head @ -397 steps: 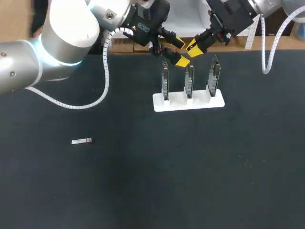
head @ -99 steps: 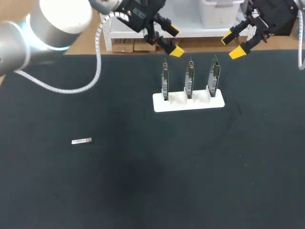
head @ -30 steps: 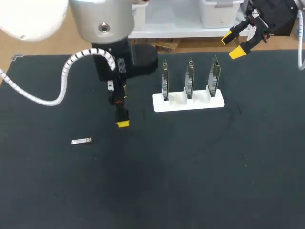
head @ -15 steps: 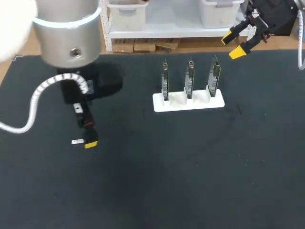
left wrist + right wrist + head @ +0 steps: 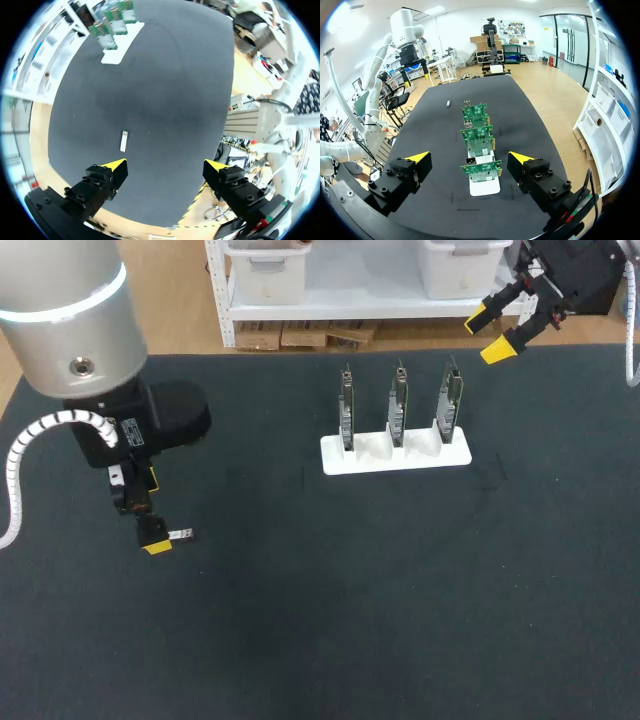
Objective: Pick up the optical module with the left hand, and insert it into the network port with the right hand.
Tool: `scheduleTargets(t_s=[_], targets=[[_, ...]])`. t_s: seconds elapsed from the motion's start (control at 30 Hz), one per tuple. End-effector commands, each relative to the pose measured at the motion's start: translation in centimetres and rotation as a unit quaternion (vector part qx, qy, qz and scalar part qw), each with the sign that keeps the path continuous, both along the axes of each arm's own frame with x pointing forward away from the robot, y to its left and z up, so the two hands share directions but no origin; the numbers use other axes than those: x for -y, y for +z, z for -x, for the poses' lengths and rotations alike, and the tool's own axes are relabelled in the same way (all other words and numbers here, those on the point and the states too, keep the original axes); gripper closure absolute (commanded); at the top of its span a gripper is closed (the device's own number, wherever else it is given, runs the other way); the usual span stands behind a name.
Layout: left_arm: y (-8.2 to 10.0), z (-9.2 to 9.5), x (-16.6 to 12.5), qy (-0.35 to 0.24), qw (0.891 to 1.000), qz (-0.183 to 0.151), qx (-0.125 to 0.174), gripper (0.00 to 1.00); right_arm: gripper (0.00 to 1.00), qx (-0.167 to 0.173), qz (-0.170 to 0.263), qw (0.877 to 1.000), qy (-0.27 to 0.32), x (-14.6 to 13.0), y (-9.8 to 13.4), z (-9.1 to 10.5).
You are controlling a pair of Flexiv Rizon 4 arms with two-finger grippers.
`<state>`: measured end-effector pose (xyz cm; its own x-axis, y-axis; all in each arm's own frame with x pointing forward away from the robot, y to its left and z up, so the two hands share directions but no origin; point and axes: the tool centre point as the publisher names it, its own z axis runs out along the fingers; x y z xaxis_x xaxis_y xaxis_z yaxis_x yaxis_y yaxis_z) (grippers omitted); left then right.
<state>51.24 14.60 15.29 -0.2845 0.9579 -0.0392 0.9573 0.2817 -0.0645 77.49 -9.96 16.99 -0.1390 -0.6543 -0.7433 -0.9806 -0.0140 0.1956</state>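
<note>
A slim silvery optical module (image 5: pixel 184 534) is laid flat at the rack's (image 5: pixel 395 455) eight o'clock; left gripper (image 5: pixel 165 166) and right gripper (image 5: pixel 489 338) are splayed.

I work in a robotics lab: my left arm (image 5: pixel 65 330) and right arm (image 5: pixel 575 265) hang over a black-topped bench (image 5: pixel 400 620), where a white rack (image 5: pixel 395 455) holds three bare green circuit boards (image 5: pixel 398 400) upright.

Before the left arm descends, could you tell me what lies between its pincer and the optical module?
Nothing: the left wrist view shows only bare black mat between the open left pincer and the optical module ahead.
</note>
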Motion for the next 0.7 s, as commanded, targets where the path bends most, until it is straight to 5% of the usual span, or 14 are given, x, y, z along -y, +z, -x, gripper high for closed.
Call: scheduleTargets(t_s=[0.03, 0.7], targets=[[-0.7, -2.1, 0.0, -0.023, 0.999, 0.006, -0.028, 0.00, 0.00, 0.002, 0.000, 1.000, -0.002, 0.0, 0.0, 0.2], [-1.4, -3.5, 0.6, -0.020, 0.999, 0.013, -0.039, 0.00, 0.00, 0.002, 0.000, 1.000, -0.002, 0.0, 0.0, 0.2]])
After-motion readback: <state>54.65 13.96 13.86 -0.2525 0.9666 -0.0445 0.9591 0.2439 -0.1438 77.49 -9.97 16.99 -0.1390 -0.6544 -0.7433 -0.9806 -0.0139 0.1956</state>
